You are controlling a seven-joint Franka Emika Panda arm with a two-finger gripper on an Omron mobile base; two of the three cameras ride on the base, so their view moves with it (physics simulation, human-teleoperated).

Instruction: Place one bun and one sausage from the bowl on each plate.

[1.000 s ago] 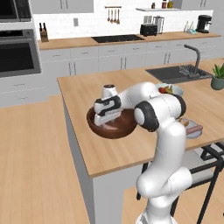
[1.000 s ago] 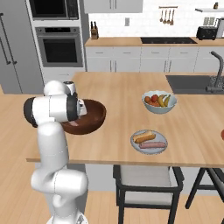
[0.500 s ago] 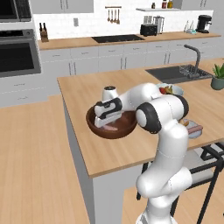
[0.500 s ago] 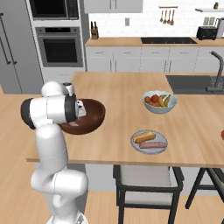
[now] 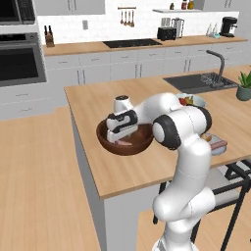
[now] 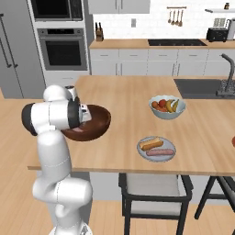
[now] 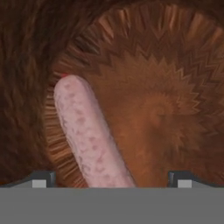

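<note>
Claw (image 7: 111, 177) is low inside the bowl (image 5: 109, 143), jaws spread wide and gripping nothing. Between its fingertips (image 7: 41, 178) lies one pink sausage (image 7: 89, 138) on the wooden bottom (slanted across the hand view). On the counter (image 6: 128, 105), the grey plate (image 6: 141, 151) already carries a bun (image 6: 151, 143) and a sausage, well apart from the bowl, near the fruit bowl (image 6: 167, 112).

The light wooden surface (image 6: 124, 92) of the kitchen island runs across the middle of the right base view. Left of centre on it sits the dark brown wooden bowl (image 6: 94, 126). Right of centre stands a pale fruit bowl (image 6: 167, 107), and below it, near the front edge, lies the pale grey plate (image 6: 157, 149). A sink (image 6: 202, 87) is set into the surface at the frame's right.
</note>
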